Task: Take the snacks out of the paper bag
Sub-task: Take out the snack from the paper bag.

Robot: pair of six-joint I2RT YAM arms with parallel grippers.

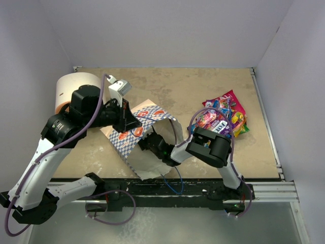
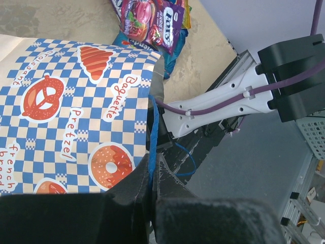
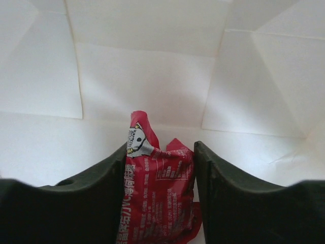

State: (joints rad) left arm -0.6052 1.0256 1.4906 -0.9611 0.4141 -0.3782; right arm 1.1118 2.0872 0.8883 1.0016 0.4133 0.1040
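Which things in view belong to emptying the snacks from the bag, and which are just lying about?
Job: paper bag, its blue cord handle pinched by the left gripper; red packet inside, between the right gripper's closing fingers; snack pile on the table.
Lying about: white-and-orange roll, far left.

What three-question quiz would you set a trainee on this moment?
1. True or false: the right tool is inside the bag.
2. What sits between the right tool's fingers? A: a red packet. B: a blue packet. C: nothing.
3. Fill in the blank: the left tool pinches the bag's blue cord ____.
Key: 1 true; 2 A; 3 handle.
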